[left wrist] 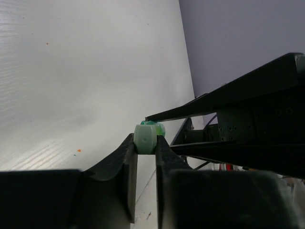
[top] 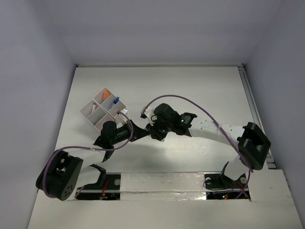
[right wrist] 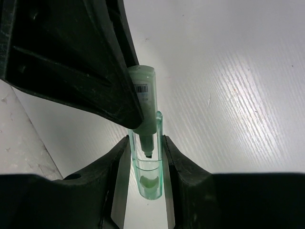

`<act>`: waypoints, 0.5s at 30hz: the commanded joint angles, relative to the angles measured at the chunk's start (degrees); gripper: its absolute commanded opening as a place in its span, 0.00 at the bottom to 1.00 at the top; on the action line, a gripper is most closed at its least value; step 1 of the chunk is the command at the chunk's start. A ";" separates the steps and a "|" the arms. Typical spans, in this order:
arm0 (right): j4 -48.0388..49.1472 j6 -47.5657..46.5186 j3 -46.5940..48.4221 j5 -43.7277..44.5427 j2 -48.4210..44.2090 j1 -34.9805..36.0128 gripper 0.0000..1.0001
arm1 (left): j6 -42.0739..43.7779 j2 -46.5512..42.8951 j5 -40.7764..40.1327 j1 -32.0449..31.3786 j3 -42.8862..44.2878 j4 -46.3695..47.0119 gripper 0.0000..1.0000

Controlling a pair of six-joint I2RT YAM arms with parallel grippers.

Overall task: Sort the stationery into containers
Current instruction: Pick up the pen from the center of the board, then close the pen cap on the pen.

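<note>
A pale green highlighter (right wrist: pixel 144 93) with a barcode on its barrel hangs between both grippers over the table. My right gripper (right wrist: pixel 147 162) is shut on its clear green cap (right wrist: pixel 149 177), and the pen's tip sits inside the cap. My left gripper (left wrist: pixel 145 141) is shut on the barrel's round rear end (left wrist: pixel 145 138). In the top view the two grippers meet tip to tip, left gripper (top: pixel 140 129) and right gripper (top: pixel 151 130), just right of the white compartment tray (top: pixel 89 109). The pen itself is hidden there. An orange piece (top: pixel 106 95) and a blue item (top: pixel 116 100) lie in the tray's far compartments.
The tray stands at the table's left middle, close to my left wrist. The left arm's black fingers (right wrist: pixel 71 52) fill the upper left of the right wrist view. Grey walls close off the table at the back and both sides.
</note>
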 commanded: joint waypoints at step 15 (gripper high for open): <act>4.29 -0.19 -3.23 0.07 -4.69 0.48 0.16 | 2.44 -5.83 -2.21 0.19 2.32 -2.89 0.34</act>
